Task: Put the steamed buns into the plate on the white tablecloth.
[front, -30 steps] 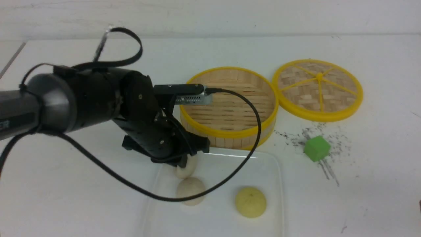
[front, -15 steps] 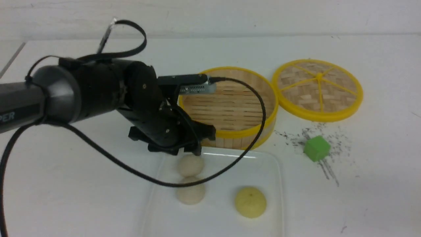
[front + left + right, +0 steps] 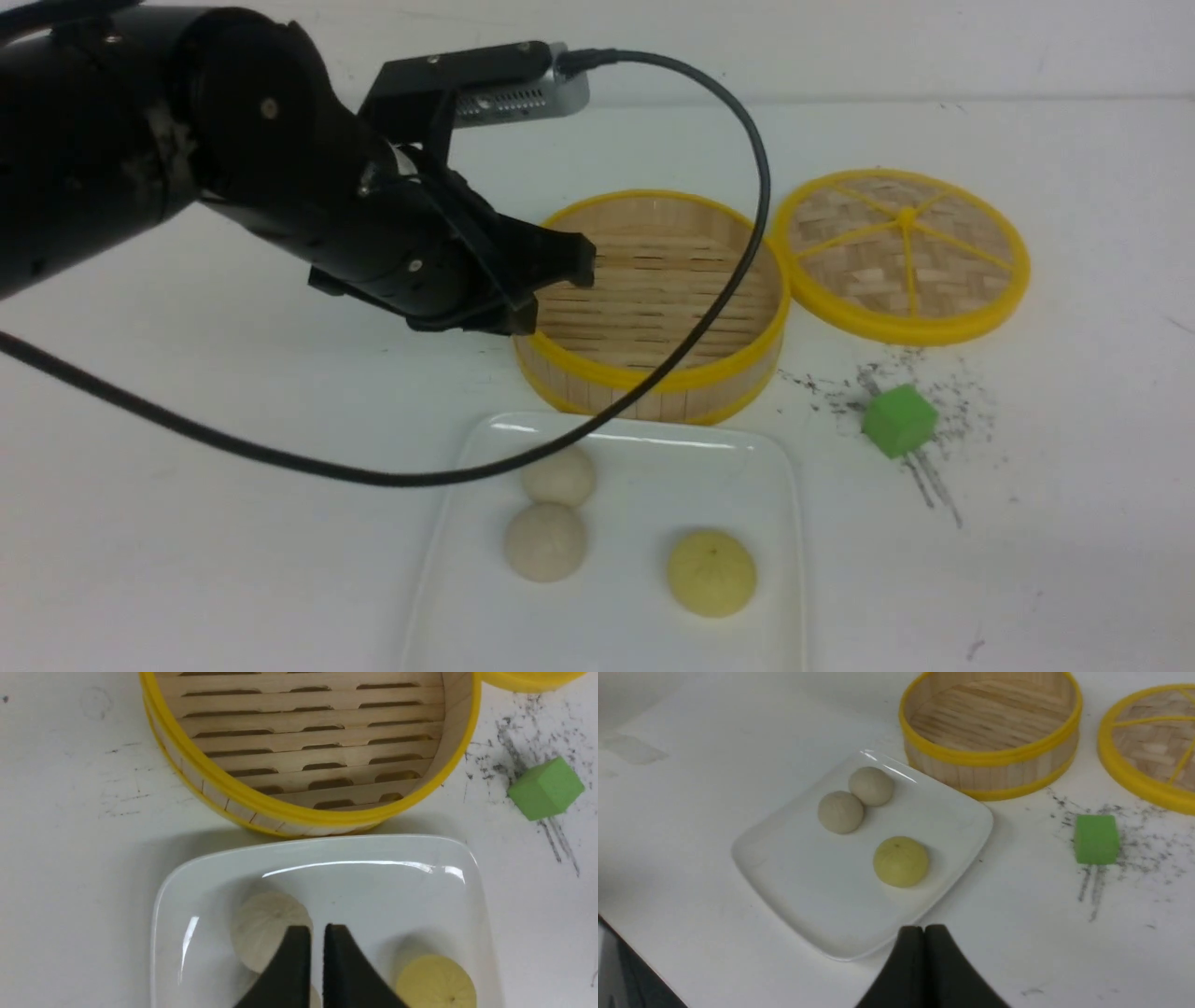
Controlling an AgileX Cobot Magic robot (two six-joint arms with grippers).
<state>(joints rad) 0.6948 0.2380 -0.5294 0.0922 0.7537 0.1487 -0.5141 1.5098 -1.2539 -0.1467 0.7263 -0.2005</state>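
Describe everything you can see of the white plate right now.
The glossy white rectangular plate, ceramic-looking with rounded corners and a raised rim, lies flat on the white tablecloth, just on the robot's side of the round yellow-rimmed bamboo steamer basket. On it rest two off-white round steamed buns, close together, and one pale yellow steamed bun apart.

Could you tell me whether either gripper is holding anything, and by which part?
Nothing is held: left gripper is slightly open and right gripper is shut, both empty; the steamed buns lie on the plate.
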